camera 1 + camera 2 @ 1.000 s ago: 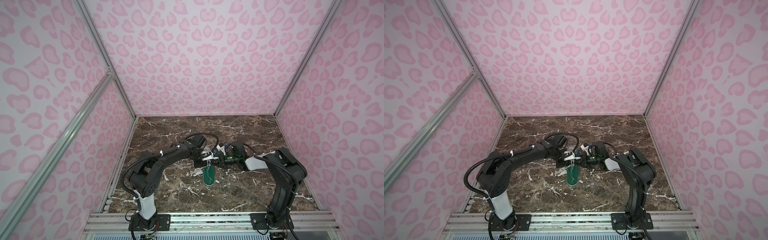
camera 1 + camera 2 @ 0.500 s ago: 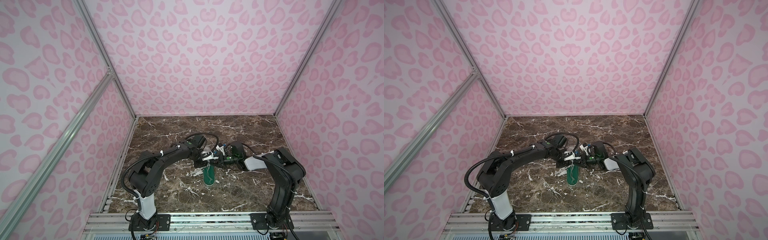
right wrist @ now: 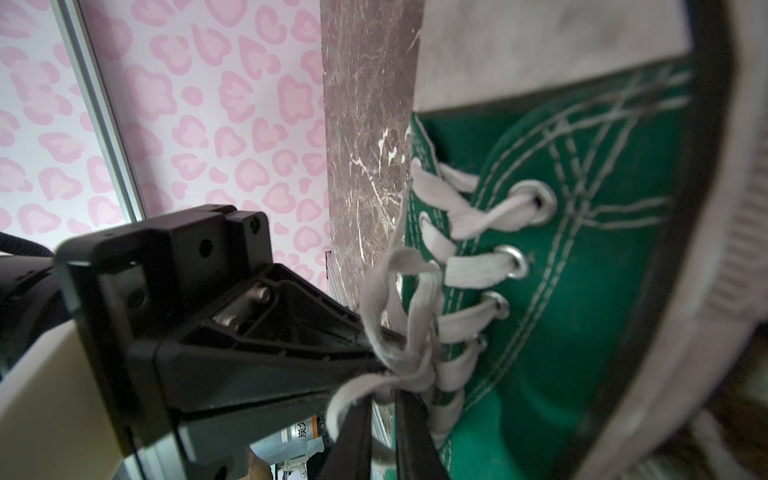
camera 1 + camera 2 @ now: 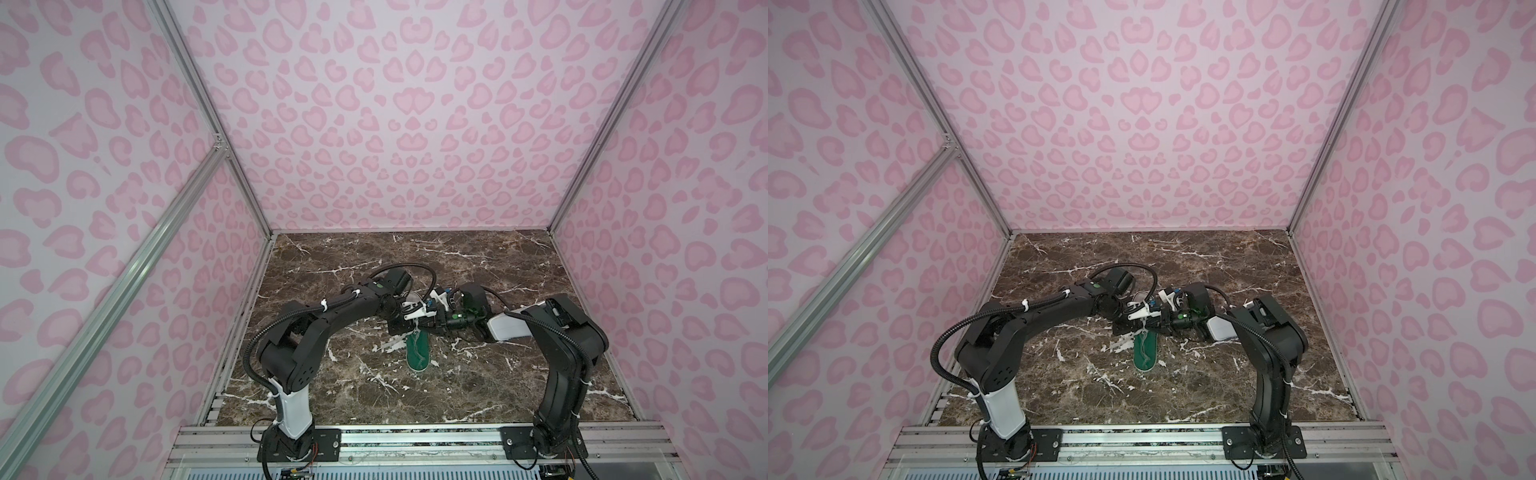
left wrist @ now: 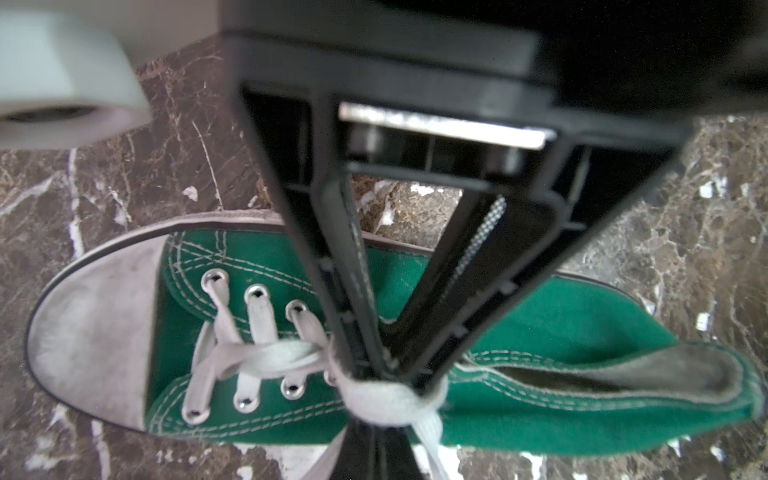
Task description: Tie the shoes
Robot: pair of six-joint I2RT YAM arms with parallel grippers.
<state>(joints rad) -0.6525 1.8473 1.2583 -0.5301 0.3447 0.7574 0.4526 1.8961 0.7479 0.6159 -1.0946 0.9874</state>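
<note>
Sneaker (image 5: 540, 332), one; two claws, left claw (image 5: 388, 365) and right claw (image 3: 374, 399), both pinching its laces (image 5: 386, 399).

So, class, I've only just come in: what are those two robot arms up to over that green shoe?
Two robot arms are tying a green sneaker on the marble table. The left gripper is shut, pinching the white laces at the crossing above the eyelets. The right gripper meets it at the same spot, jaws nearly closed with lace draped across them. No finished bow shows yet.

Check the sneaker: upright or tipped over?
Upright. The sneaker sits sole-down on the table; its eyelets, laces and open collar face up.
</note>
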